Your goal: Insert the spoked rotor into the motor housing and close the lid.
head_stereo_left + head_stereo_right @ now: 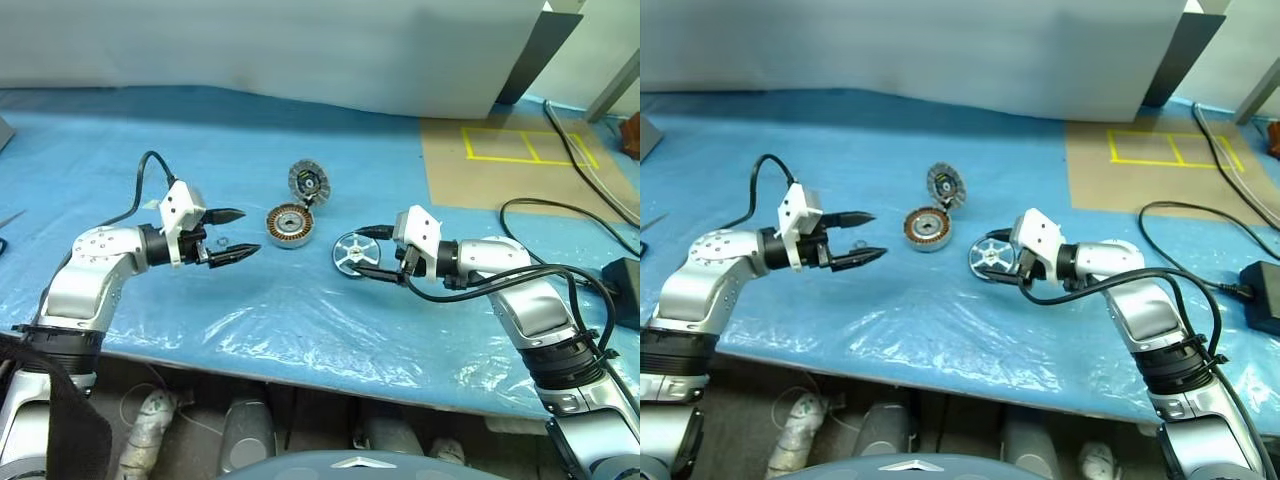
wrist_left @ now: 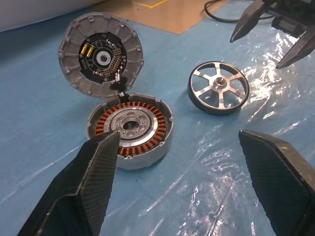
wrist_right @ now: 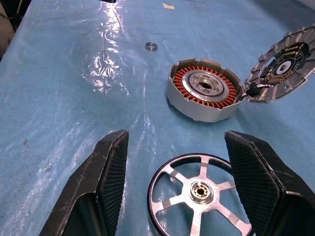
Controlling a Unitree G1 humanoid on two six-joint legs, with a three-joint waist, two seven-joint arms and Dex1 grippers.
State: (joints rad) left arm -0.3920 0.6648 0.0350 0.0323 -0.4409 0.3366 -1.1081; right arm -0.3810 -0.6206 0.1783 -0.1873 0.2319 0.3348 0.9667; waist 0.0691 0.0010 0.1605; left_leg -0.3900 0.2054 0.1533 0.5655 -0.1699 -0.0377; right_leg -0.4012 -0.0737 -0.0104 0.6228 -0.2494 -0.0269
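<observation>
The motor housing [image 1: 290,226], a silver ring with copper windings, lies mid-table. The lid [image 1: 309,182] stands tilted up at its far edge, dark inner face showing. To the right, the spoked rotor [image 1: 348,252] lies flat on the blue sheet. My right gripper [image 1: 358,252] is open near the rotor; in the right wrist view the right finger overlaps the rotor's right edge, with a gap only on the left. My left gripper [image 1: 245,233] is open and empty, left of the housing [image 2: 130,129] and pointing toward it.
A small metal ring [image 3: 151,46] lies on the sheet near the left gripper. Brown board with yellow tape [image 1: 500,160] lies at the back right. Black cables [image 1: 560,215] and a black box [image 1: 625,290] sit at the right. The table's front edge [image 1: 300,365] runs below both arms.
</observation>
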